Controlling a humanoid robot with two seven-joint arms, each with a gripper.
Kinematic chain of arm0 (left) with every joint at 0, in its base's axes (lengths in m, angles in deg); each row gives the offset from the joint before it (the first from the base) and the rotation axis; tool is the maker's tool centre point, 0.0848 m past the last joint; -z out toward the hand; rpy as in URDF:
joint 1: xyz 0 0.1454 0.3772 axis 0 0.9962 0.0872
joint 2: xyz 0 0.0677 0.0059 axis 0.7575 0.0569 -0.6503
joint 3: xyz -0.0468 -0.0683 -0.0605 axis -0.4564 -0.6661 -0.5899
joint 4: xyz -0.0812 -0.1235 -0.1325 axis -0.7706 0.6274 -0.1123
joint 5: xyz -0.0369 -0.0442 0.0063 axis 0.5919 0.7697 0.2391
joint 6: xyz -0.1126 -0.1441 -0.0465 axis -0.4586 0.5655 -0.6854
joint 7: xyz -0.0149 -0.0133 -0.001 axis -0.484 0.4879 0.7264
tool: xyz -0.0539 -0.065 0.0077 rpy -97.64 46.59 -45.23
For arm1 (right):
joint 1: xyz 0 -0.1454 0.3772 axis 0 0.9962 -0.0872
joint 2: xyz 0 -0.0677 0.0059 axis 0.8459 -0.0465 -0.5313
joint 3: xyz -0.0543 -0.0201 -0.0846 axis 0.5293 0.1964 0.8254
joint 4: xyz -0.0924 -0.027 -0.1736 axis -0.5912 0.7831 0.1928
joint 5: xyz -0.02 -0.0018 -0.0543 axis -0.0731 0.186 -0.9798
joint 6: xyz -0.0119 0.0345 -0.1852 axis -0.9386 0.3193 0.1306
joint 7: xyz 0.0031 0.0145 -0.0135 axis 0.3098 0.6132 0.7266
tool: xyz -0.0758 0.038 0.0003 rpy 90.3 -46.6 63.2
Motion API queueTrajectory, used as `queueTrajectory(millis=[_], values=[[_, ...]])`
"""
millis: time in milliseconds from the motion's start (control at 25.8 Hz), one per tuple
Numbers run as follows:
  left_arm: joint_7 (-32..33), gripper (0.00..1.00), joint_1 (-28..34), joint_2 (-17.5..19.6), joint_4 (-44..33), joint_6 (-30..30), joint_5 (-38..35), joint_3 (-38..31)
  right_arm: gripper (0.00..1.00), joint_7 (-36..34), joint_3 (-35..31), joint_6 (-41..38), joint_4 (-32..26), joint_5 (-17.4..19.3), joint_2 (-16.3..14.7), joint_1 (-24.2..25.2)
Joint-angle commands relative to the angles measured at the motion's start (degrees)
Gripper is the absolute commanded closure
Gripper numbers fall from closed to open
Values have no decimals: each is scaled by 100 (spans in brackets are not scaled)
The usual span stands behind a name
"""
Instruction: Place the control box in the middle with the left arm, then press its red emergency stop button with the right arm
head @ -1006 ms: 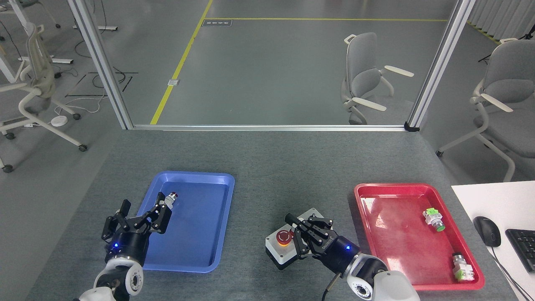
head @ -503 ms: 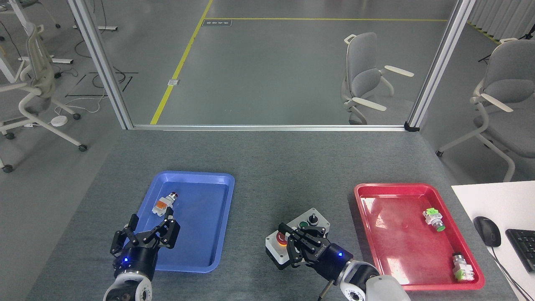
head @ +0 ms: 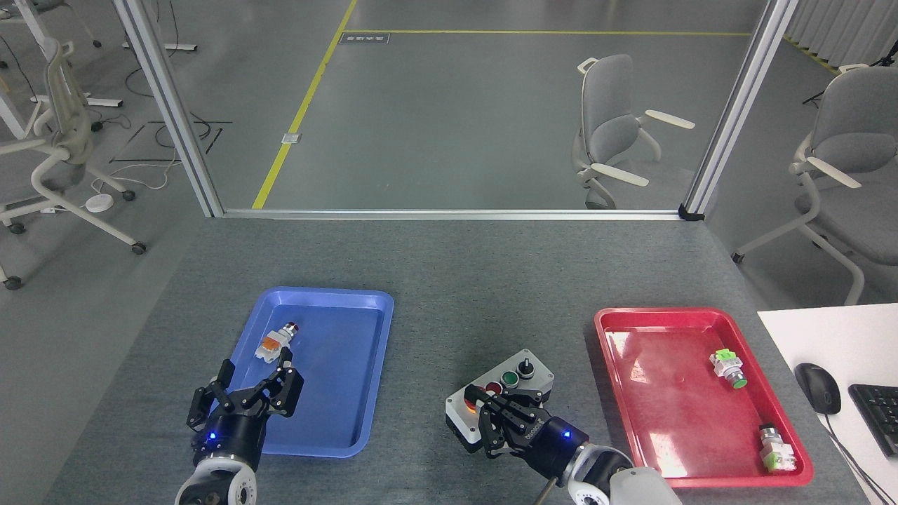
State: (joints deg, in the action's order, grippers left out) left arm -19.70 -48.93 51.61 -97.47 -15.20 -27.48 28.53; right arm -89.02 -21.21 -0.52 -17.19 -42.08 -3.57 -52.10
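Observation:
The control box [head: 515, 375], light grey top on a black base, lies at an angle on the grey table between the two trays. Its black knob [head: 524, 366], green button [head: 510, 379] and small red button [head: 494, 387] show. Only a sliver of the big red button [head: 468, 402] shows, at the box's near left end. My right gripper [head: 491, 421] sits on top of that button, fingers drawn together and curled down over it. My left gripper [head: 249, 391] hovers open and holds nothing, over the near left part of the blue tray [head: 351, 365].
A loose push-button part with an orange body [head: 275, 341] lies in the blue tray. The red tray [head: 673, 414] on the right holds two parts with green bodies [head: 726, 367] [head: 776, 449]. A mouse [head: 817, 387] and keyboard [head: 877, 415] sit on the white desk at the far right.
My left gripper stayed open and empty and sank a little lower. My right gripper slid down and left onto the big red button, uncovering the other controls.

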Motion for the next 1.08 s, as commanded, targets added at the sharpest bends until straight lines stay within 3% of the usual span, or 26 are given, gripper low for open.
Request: queueTrajectory(millis=[0,464,696,812,890,967,1045], values=[[-2,1,0,1,0,5,0,0,100,28,49,3,211,-50,22,1],[-2,1,0,1,0,5,0,0,100,19,40,3,378,-103,48,-8],[-2,1,0,1,0,5,0,0,100,-69,-48,302,273,187,48,-254],[-2,1,0,1,0,5,0,0,100,-508,-48,653,141,521,39,-421],[-2,1,0,1,0,5,0,0,100,-868,-92,926,44,548,30,-474],[-2,1,0,1,0,5,0,0,93,-1079,-312,1251,-43,548,22,-492],[-2,1,0,1,0,5,0,0,76,-1088,-496,1532,-219,548,22,-492]])
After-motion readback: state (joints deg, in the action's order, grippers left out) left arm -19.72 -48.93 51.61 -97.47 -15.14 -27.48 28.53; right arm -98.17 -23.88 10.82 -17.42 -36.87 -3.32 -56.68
